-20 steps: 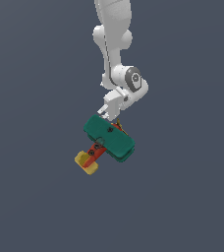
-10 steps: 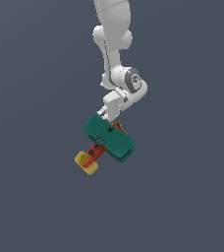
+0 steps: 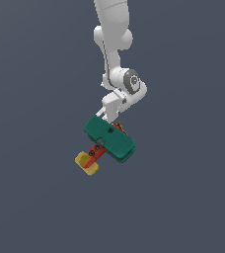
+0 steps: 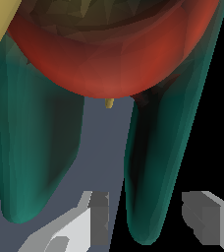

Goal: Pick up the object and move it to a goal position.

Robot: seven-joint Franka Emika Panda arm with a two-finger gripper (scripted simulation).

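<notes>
Our end effector [image 3: 109,118] sits at the object's [image 3: 109,138] upper edge, fingers either side of one teal wall (we can't tell if they're gripping); its yellow end hangs down-left.

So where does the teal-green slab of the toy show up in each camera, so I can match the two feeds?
Exterior view: the teal-green slab sits mid-frame, tilted, just below the gripper, with the yellow end block lower toward the exterior view's left.
Wrist view: the slab fills the frame close up as two teal lobes, one between the gray fingers.
Shared landmark: the red-orange stem, red mass in wrist view.
</notes>
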